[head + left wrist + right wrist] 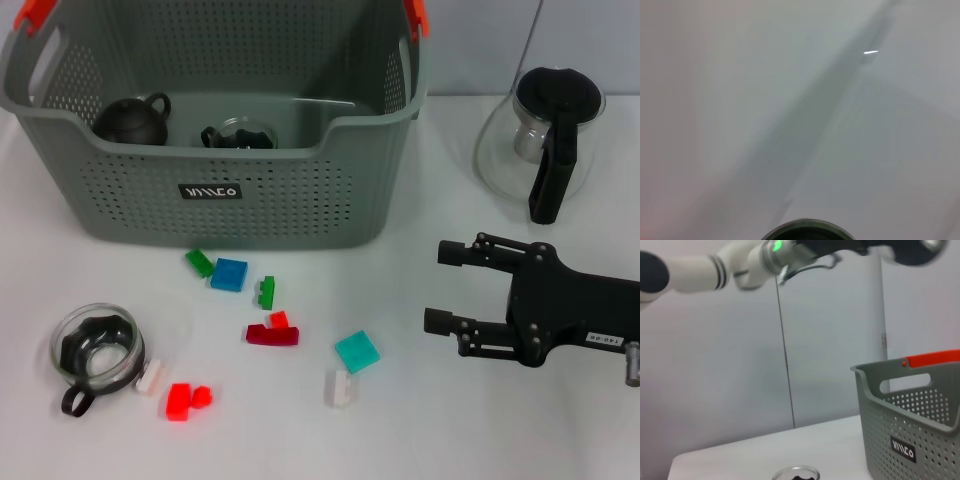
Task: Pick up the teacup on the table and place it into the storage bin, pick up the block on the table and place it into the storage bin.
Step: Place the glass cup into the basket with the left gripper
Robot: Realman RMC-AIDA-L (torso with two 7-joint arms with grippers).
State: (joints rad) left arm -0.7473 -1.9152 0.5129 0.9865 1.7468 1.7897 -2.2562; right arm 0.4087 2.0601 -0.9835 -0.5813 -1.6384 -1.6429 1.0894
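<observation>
The large grey perforated plastic storage bin (215, 150) with orange handle clips stood at the back of the white bench (420, 430), its front wall a grid of small round holes around a black label. Inside it sat a matte black round teapot (131, 119) and a clear glass cup with a dark insert (238, 135).

The clear glass teacup with a black liner and black loop handle (95, 350) rested on the bench near the front left, well apart from the bin. Smooth plastic blocks lay scattered between it and the bin: a green brick (199, 263), a square blue block (229, 273), a dark red bar (272, 334), a teal square tile (357, 352), a white block (340, 387) and a bright red-orange block (186, 400).

The black right tool (441, 287) hovered over the bench at right, its two fingers spread wide and holding nothing. A clear glass carafe with a black lid and handle (545, 140) stood behind it. The left tool was high over the bench.
</observation>
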